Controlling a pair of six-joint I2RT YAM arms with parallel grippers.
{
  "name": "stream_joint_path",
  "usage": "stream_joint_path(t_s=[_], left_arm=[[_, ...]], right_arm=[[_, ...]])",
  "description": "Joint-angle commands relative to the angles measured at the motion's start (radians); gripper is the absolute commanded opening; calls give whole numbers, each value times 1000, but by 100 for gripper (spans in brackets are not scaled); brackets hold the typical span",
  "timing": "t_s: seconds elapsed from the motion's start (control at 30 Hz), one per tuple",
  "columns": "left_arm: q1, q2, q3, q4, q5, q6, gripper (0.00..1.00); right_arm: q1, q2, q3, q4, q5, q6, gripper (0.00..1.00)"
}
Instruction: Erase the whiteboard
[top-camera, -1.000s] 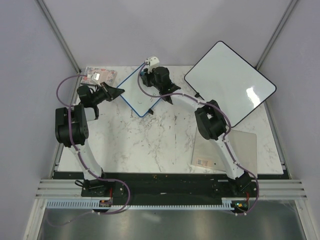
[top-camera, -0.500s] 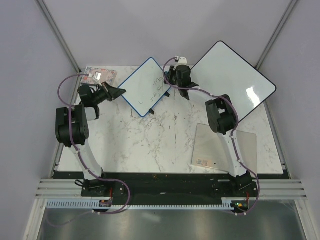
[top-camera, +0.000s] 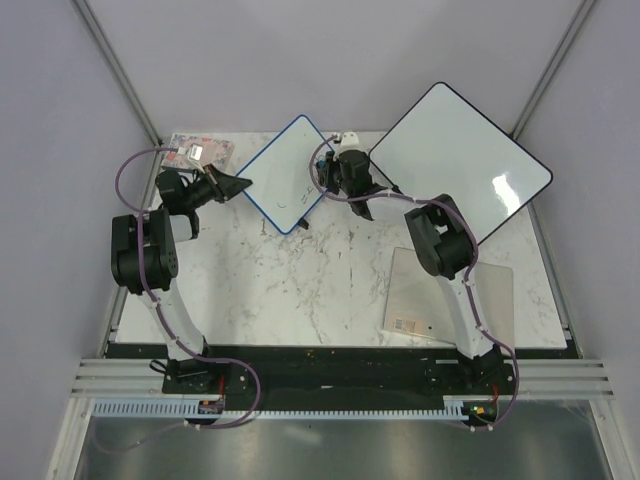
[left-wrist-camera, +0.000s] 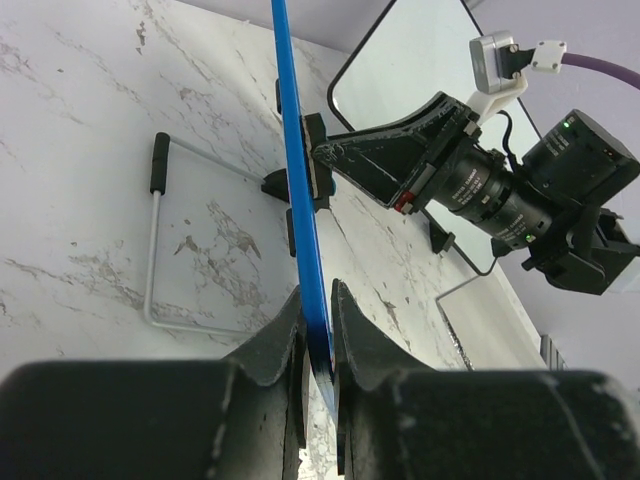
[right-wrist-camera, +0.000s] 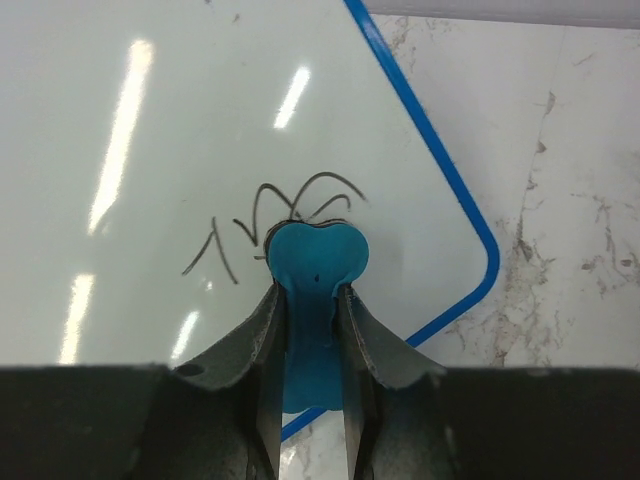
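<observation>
Marble surface (top-camera: 300, 280) aside, left tool (left-wrist-camera: 318, 320) only pinched whiteboard (right-wrist-camera: 150, 150) edge; right tool (right-wrist-camera: 310, 295), clamping blue eraser (right-wrist-camera: 315, 255), could've shoved it loose.

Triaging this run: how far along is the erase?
Done: left gripper clamps the whiteboard edge, steadying it; most of the face seen from the right wrist looks clean. In hand: right gripper holds a blue eraser against the scribbles. Left: those black scribbles.

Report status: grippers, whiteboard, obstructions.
Left gripper shut on edge of small blue-framed whiteboard. Right gripper shut on blue eraser pad, pressed on black scribbles; writing remains. Large black-framed whiteboard beside, not blocking.
</observation>
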Motion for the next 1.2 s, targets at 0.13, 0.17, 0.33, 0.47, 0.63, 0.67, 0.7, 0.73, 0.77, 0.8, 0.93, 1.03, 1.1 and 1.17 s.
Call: stream_joint_path(t_s=[0.13,0.17,0.33,0.47,0.63,0.67,0.7,0.73,0.77,0.8,0.93,1.03,1.1,1.17], left_arm=[[-48,7,20,16,81,55,2],[-50,5,20,17,80,54,2],[-50,5,23,25,80,48,2],[-50,5,23,25,81,46,2],[-51,2,23,26,84,45,2],[-51,2,23,26,84,45,2],[-51,2,23,26,86,46,2],[-51,1,23,26,86,45,2],[-51,-1,23,26,87,46,2],[-51,-1,23,26,86,48,2],[-51,-1,20,20,84,54,2],[-51,-5,20,11,86,62,2],[-51,-7,20,6,86,63,2],[-51,-9,20,6,86,63,2]], right_arm=[[203,16,31,-32,-208,-35,0],[208,22,38,-27,-242,-24,0],[237,65,77,-7,-282,23,0],[237,81,128,-71,-161,22,0],[174,82,148,-98,-43,49,0],[159,82,147,-92,-41,75,0],[130,81,133,-81,-31,91,0],[117,78,127,-75,-5,101,0],[104,78,118,-66,3,109,0],[81,79,114,-59,9,130,0],[41,101,137,-79,37,172,0],[22,119,174,-127,69,186,0],[7,125,177,-141,72,207,0],[-15,131,186,-167,74,236,0]])
